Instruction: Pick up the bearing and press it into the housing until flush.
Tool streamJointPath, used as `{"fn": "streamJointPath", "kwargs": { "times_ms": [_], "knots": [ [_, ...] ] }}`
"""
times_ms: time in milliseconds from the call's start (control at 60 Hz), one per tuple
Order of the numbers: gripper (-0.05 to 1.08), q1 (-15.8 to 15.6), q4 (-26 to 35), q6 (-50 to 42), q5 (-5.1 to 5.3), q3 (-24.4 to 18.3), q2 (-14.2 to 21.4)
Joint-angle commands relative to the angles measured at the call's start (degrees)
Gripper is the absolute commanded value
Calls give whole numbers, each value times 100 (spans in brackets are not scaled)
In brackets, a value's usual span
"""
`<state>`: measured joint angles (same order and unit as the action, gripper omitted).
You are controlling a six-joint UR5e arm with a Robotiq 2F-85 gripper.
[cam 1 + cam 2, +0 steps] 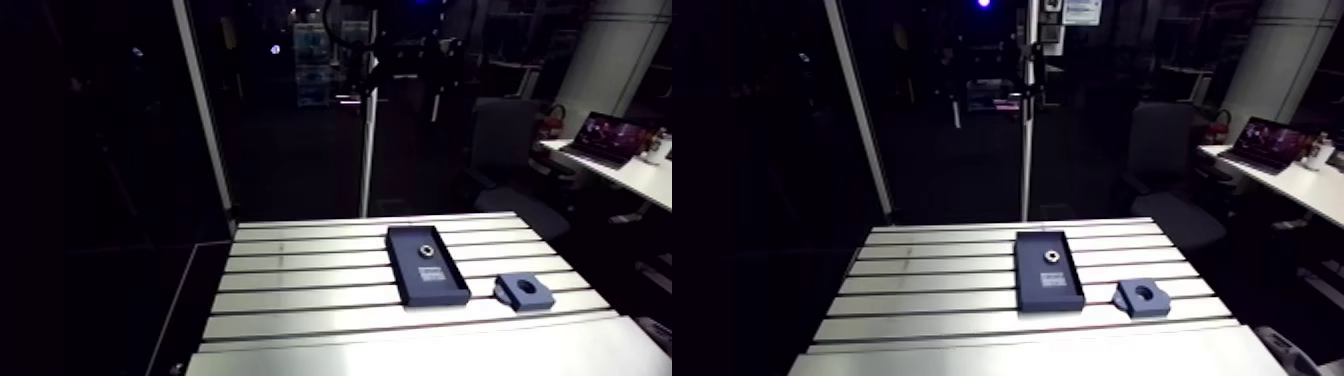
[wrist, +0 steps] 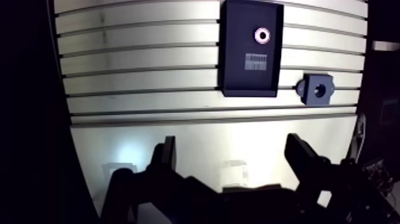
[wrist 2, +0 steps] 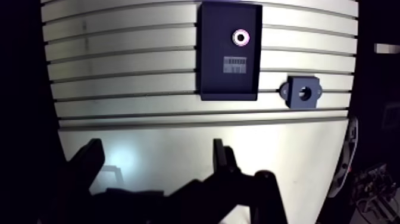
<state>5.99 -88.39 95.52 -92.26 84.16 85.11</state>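
Arm view: slotted aluminium table (image 1: 300, 290). On it lies a shallow, dark rectangular tray (image 1: 409, 275). A small silvery ring bearing (image 1: 425, 251) lies flat in the tray's far half, with a pale label (image 1: 431, 273) just nearer. A dark blue-grey housing block with a round bore (image 1: 523, 291) sits beside the tray's near corner, apart from it. The bore is empty.

Wrist view: two-finger black gripper (image 2: 231, 146) hangs well short of the tray. Jaws are spread wide with nothing between them. The bearing is ahead and untouched.

Risks, as I judge them:
- The ring is low and thin, so the fingers (image 2: 168, 149) may strike the tray floor or rim and shove the tray.
- A crooked pinch could cock the bearing in the bore and jam it.
- No clamp shows on the housing, so it may slide under the press.
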Motion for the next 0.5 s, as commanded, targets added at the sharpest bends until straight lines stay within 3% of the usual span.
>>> {"fn": "streamJointPath", "kwargs": {
  "times_ms": [17,233,500],
  "knots": [
    [1,72,-462,163,-158,41,-214],
    [1,305,-794,479,-182,196,-337],
    [1,564,-1251,726,-121,321,-683]
  ]
}}
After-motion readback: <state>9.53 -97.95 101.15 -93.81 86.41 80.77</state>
